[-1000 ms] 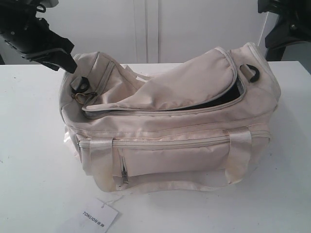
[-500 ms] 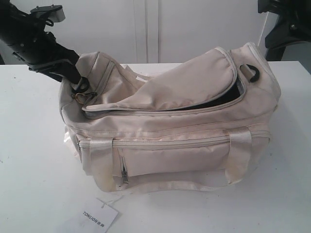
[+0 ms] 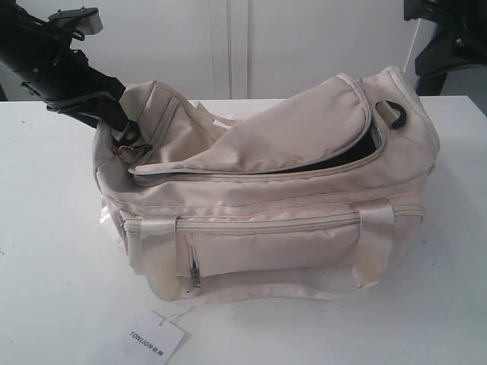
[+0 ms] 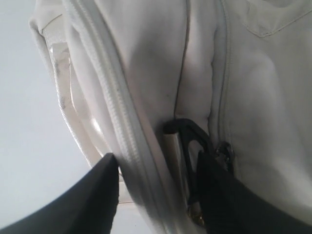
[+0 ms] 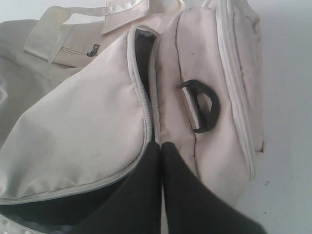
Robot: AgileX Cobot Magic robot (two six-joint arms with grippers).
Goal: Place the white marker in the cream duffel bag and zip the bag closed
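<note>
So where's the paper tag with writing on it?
The paper tag lies on the white table at the bottom left of the exterior view, just below the cream duffel bag.

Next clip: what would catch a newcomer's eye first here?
A big cream duffel bag fills the middle of the white table, its curved top zip partly open on a dark inside. The left gripper straddles the bag's left end by a black ring; a paper tag lies in front.

cream duffel bag (image 3: 289, 251): matt cloth | strap handle (image 3: 156, 232): glossy satin | D-ring (image 5: 213, 103): black plastic | hang tag (image 3: 156, 340): paper
</note>
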